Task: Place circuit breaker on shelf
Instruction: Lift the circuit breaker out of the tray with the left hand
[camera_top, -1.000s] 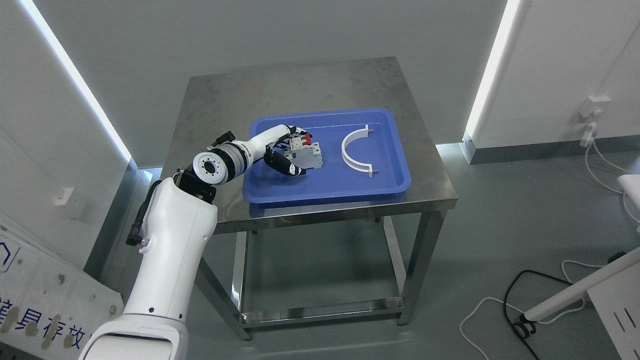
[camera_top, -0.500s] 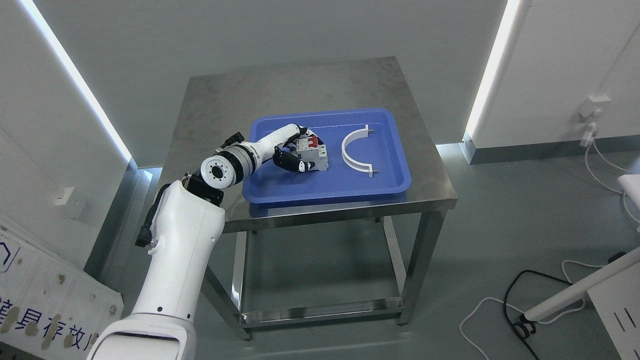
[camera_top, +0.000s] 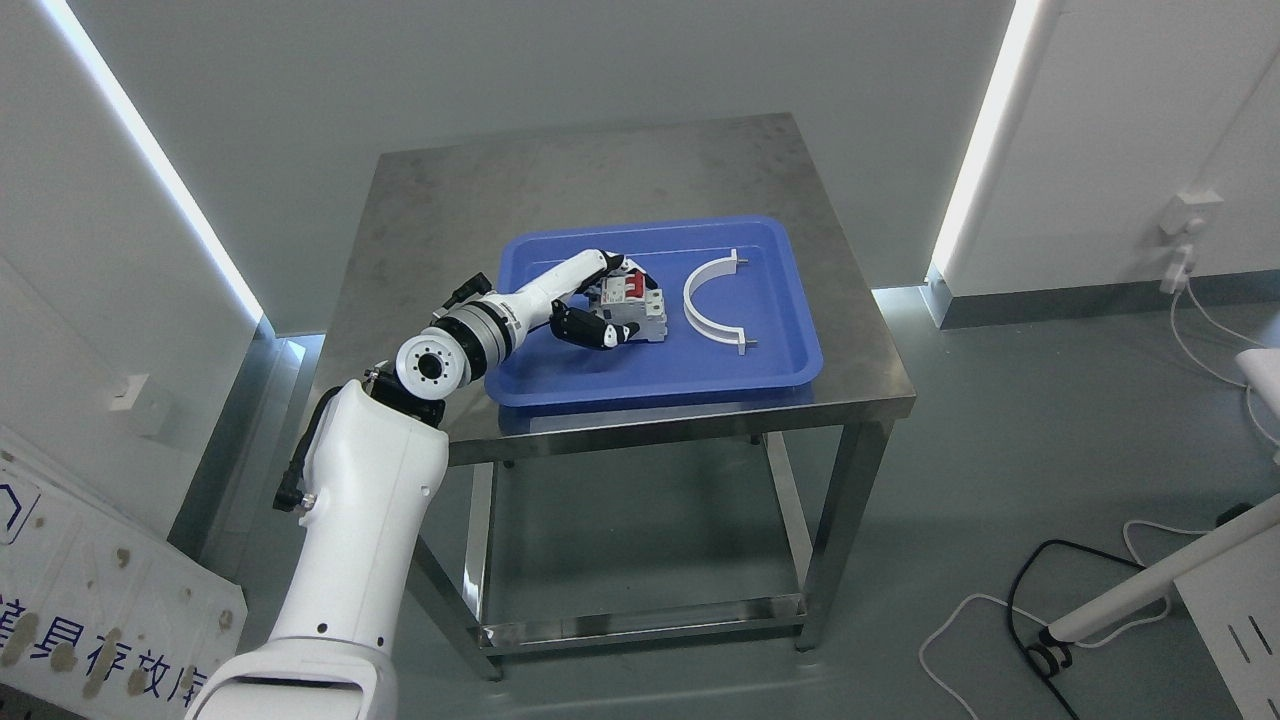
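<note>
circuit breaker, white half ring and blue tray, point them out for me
circuit breaker (camera_top: 640, 306), head view, on its grey body
white half ring (camera_top: 700, 320), head view, on its curved band
blue tray (camera_top: 700, 375), head view, on its bare floor

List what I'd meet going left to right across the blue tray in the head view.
Robot's white left hand → grey circuit breaker with red switches, held in that hand's fingers → white curved plastic bracket lying loose → right rim of the blue plastic tray.

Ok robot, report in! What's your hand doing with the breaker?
Left robot hand shut on circuit breaker, inside blue tray. Right arm out of view. White curved bracket lies beside it, apart.
</note>
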